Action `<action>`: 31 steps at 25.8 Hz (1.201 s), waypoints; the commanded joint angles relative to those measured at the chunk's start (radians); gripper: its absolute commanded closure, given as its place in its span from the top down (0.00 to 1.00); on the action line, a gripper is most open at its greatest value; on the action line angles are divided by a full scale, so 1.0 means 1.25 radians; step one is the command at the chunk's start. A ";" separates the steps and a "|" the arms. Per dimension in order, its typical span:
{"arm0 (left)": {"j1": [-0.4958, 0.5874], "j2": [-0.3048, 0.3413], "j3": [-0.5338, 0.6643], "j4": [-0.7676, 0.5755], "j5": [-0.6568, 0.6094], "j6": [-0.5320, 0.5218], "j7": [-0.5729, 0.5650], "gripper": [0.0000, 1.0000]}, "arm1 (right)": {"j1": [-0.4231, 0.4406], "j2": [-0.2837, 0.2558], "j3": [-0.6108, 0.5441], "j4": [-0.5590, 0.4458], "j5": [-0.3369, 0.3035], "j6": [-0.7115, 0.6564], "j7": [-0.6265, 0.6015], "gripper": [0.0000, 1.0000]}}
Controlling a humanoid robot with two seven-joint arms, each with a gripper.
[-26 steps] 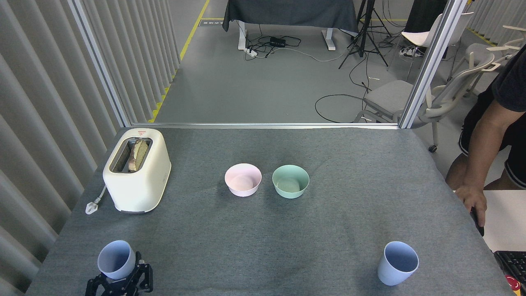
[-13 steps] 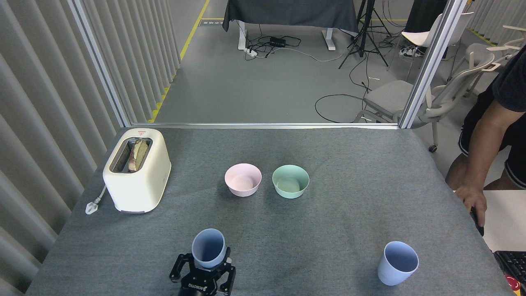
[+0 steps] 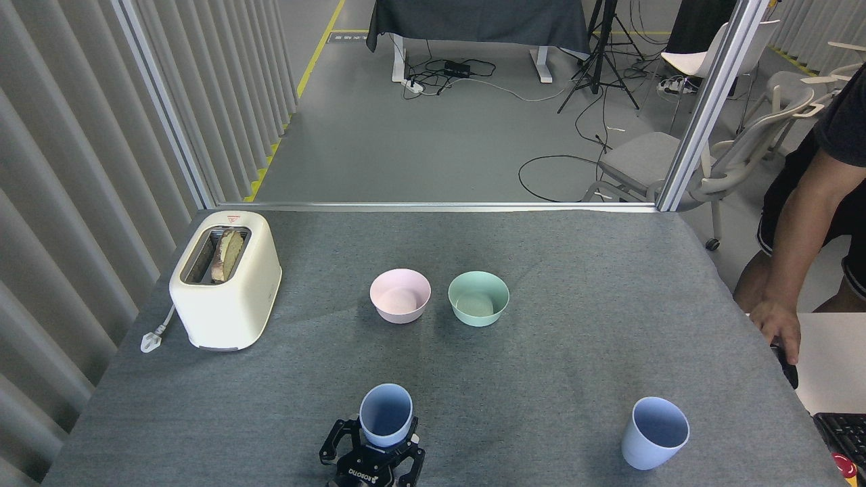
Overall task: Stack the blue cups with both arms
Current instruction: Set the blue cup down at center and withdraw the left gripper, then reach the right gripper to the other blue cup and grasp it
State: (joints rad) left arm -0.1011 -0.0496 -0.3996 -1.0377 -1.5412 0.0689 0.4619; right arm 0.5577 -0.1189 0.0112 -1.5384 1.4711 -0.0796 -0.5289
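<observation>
The left tool (image 3: 374, 454) grips one pale blue matte plastic tumbler (image 3: 385, 414) upright; its identical twin (image 3: 653, 433) stands far right.

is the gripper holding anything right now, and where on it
Yes: the left gripper holds a blue cup upright by its lower body, fingers on either side. The other blue cup stands free.

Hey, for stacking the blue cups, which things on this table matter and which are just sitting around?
Part of the job:
held blue cup
left gripper
free blue cup

Just lying about:
pink bowl
mint-green bowl
toaster
</observation>
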 commanded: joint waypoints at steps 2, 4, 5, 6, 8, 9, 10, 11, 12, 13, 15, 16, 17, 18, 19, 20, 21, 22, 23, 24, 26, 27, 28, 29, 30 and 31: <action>0.001 -0.001 -0.001 0.003 0.005 0.001 -0.001 0.83 | -0.001 0.001 0.002 0.001 0.000 0.000 0.000 1.00; 0.007 -0.002 -0.001 0.002 0.009 0.001 0.000 1.00 | -0.001 -0.001 0.002 0.001 0.000 0.000 -0.001 1.00; 0.010 -0.002 -0.001 0.002 0.011 -0.001 0.000 1.00 | -0.001 -0.001 0.002 0.001 0.000 0.001 -0.001 1.00; 0.016 -0.002 -0.001 0.001 0.011 -0.006 0.000 1.00 | -0.001 0.001 0.002 0.001 0.000 0.000 -0.001 1.00; 0.034 -0.001 0.001 -0.008 0.011 -0.006 0.000 1.00 | -0.001 0.001 0.001 0.001 0.000 0.000 -0.001 1.00; 0.043 -0.001 0.002 -0.013 0.011 -0.006 0.000 1.00 | -0.001 -0.001 0.001 0.001 -0.001 0.000 -0.001 1.00; 0.051 -0.001 0.002 -0.019 0.011 -0.006 0.000 1.00 | -0.001 -0.001 0.002 0.001 -0.001 0.000 -0.001 1.00; 0.064 0.000 0.002 -0.028 0.011 -0.006 0.000 1.00 | -0.001 0.001 0.002 0.002 -0.001 0.000 -0.001 1.00; 0.077 0.002 0.002 -0.039 0.011 -0.006 0.000 1.00 | -0.001 -0.001 0.002 0.002 -0.001 0.001 -0.003 1.00; 0.091 0.003 0.003 -0.053 0.011 -0.006 0.000 1.00 | -0.001 -0.001 0.002 0.002 -0.001 0.001 -0.006 1.00; 0.129 0.008 0.008 -0.095 0.011 -0.006 0.000 1.00 | -0.001 -0.001 0.002 0.002 -0.001 0.000 -0.009 1.00; 0.151 0.011 0.010 -0.115 0.011 -0.004 0.000 1.00 | -0.001 -0.001 0.001 0.002 -0.001 0.000 -0.009 1.00; 0.174 0.019 0.015 -0.132 0.012 -0.001 0.000 1.00 | -0.001 -0.001 0.001 0.002 -0.001 0.000 -0.009 1.00; 0.196 0.027 0.028 -0.149 0.012 -0.001 0.000 1.00 | -0.001 -0.001 0.001 0.002 -0.002 0.001 -0.009 1.00; 0.217 0.036 0.042 -0.168 0.012 -0.001 0.000 1.00 | -0.001 -0.001 0.001 0.004 -0.002 0.001 -0.009 1.00; 0.242 0.041 0.057 -0.190 0.012 -0.002 -0.001 1.00 | -0.001 -0.001 -0.002 0.004 -0.004 0.002 -0.008 1.00; 0.269 0.046 0.074 -0.218 0.012 -0.002 -0.003 1.00 | -0.002 -0.001 -0.004 0.004 -0.004 0.005 -0.006 1.00; 0.293 0.051 0.094 -0.246 0.013 -0.006 -0.003 1.00 | -0.002 -0.001 -0.008 0.005 -0.004 0.007 -0.001 1.00; 0.315 0.056 0.115 -0.273 0.013 -0.010 -0.004 1.00 | -0.002 -0.002 -0.011 0.006 -0.005 0.012 0.005 1.00; 0.335 0.058 0.132 -0.294 0.014 -0.011 -0.004 1.00 | -0.007 -0.002 -0.015 0.010 -0.006 0.026 0.019 1.00; 0.361 0.073 0.154 -0.323 0.014 -0.011 -0.004 1.00 | -0.020 -0.002 -0.020 0.029 -0.007 0.072 0.076 1.00; 0.366 0.077 0.160 -0.330 0.014 -0.010 -0.004 1.00 | -0.026 -0.004 -0.022 0.034 -0.007 0.086 0.095 1.00; 0.370 0.078 0.166 -0.331 0.014 -0.008 -0.004 1.00 | -0.049 -0.007 -0.022 0.035 -0.007 0.091 0.109 1.00; 0.370 0.079 0.170 -0.330 0.014 -0.007 -0.004 1.00 | -0.065 -0.010 -0.022 0.038 -0.006 0.092 0.113 1.00; 0.372 0.079 0.172 -0.330 0.014 -0.007 -0.004 1.00 | -0.079 -0.013 -0.024 0.045 -0.005 0.094 0.114 1.00; 0.372 0.079 0.172 -0.330 0.014 -0.005 -0.004 1.00 | -0.093 -0.014 -0.024 0.056 -0.005 0.097 0.115 1.00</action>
State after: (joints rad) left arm 0.3506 0.0436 -0.1993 -1.4388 -1.5234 0.0581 0.4574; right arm 0.4889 -0.1295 -0.0154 -1.4917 1.4630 0.0234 -0.4093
